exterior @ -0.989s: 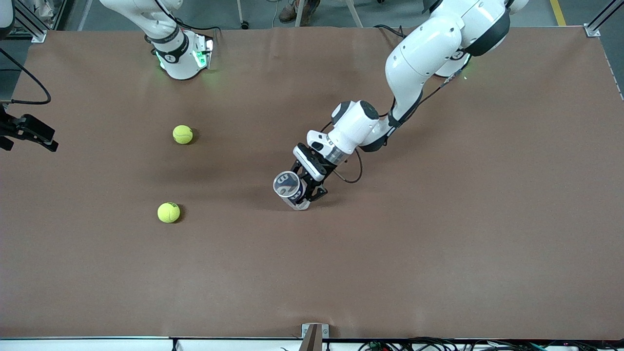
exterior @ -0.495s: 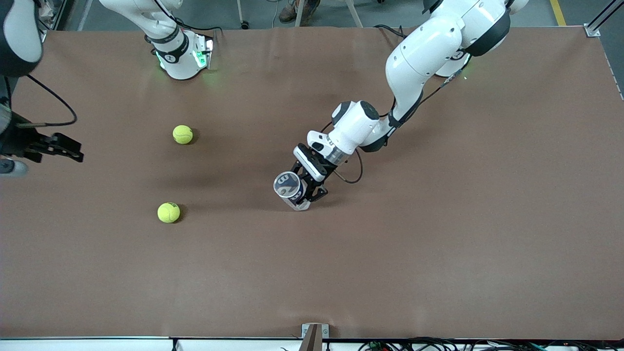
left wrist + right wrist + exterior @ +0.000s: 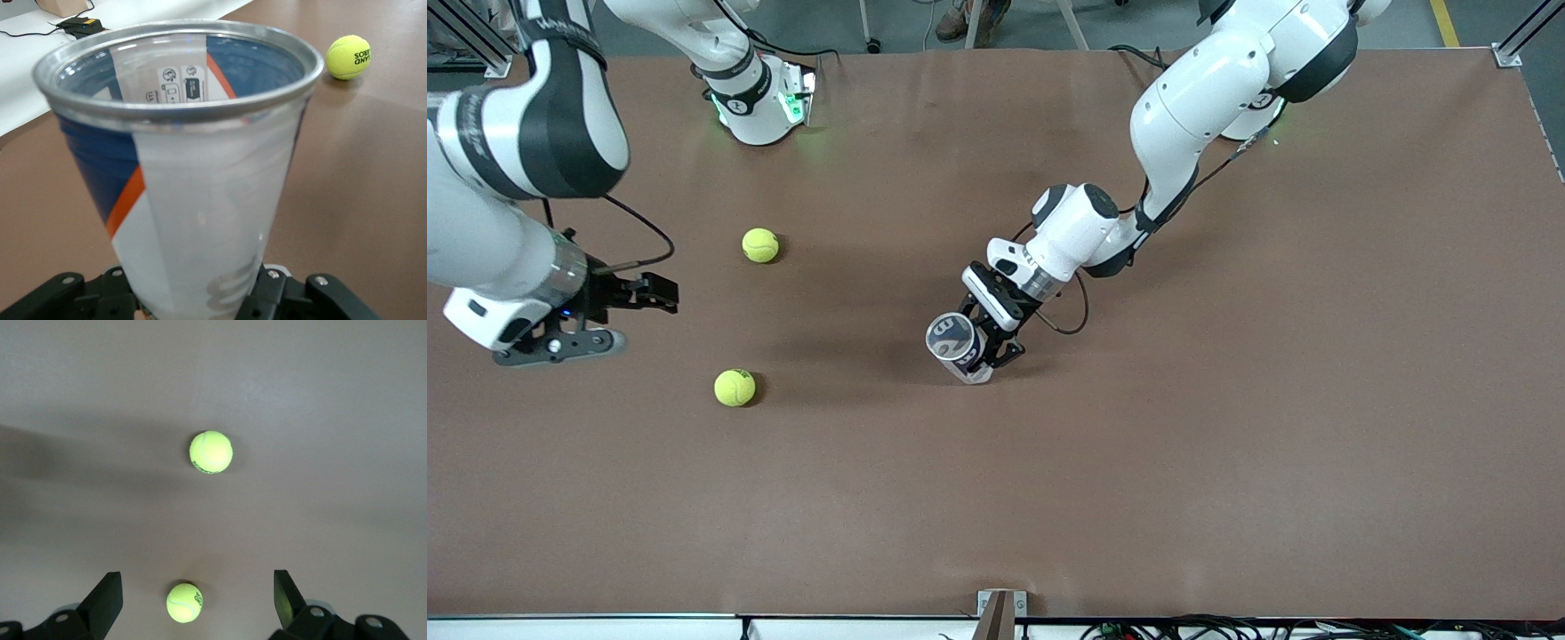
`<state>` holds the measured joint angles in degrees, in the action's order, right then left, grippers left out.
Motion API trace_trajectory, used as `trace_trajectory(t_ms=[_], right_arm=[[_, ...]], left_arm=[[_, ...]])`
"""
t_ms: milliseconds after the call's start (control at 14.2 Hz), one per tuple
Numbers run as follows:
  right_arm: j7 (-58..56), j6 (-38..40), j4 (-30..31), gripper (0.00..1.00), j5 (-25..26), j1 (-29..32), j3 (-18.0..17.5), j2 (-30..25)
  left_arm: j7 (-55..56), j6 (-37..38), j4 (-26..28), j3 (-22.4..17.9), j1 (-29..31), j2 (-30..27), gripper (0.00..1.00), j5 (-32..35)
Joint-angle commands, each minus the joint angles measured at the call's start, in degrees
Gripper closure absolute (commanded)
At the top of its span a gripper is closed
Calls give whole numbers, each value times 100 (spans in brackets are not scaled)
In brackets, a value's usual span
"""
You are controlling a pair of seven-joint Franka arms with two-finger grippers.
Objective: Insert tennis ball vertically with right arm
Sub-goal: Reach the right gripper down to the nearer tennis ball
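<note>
Two yellow tennis balls lie on the brown table: one (image 3: 760, 245) nearer the robots' bases, one (image 3: 735, 388) nearer the front camera. My right gripper (image 3: 639, 313) hangs open over the table at the right arm's end, beside both balls. In the right wrist view one ball (image 3: 183, 602) shows between its fingers (image 3: 103, 603) and the other ball (image 3: 211, 452) lies farther out. My left gripper (image 3: 987, 348) is shut on a clear tube (image 3: 957, 345) with a blue and orange label, at mid-table. The tube's open mouth (image 3: 180, 67) faces up. A ball (image 3: 348, 57) shows past its rim.
The brown table (image 3: 1227, 444) is bare around the balls and the tube. The right arm's base (image 3: 758, 107) stands near the ball that lies closer to the robots. A cable loop (image 3: 1072, 316) hangs by the left wrist.
The right arm has swung in from the table's edge at its own end, and its gripper now hangs beside the two balls. The left arm and the tube have not moved.
</note>
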<state>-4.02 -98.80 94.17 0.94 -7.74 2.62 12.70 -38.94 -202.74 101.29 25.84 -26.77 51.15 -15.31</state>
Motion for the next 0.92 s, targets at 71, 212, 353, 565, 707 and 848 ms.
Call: trace_trajectory(t_ms=[71,212,353,565,707,848], right_arm=[[-20,-349,-22,0,-225,-104,37,461],[-3,-648,-13,0,-575,-280,37,671],[-2,-860,-13,0,-753,-289,45,813],[-3,-1113,-22,0,-683,-61,89,1102],[-11,-1622,-48,0,-587,27,98,1392],[6,-1940,-22,0,-315,185,98,1612]], left_arm=[[36,-73,-39,9,-21,53,47,-60],[36,-73,-31,9,-21,53,47,-69],[36,-73,-39,9,-21,61,47,-60],[36,-73,-31,9,-21,53,47,-69],[36,-73,-40,9,-29,53,47,-69],[36,-73,-40,0,-21,53,47,-69]])
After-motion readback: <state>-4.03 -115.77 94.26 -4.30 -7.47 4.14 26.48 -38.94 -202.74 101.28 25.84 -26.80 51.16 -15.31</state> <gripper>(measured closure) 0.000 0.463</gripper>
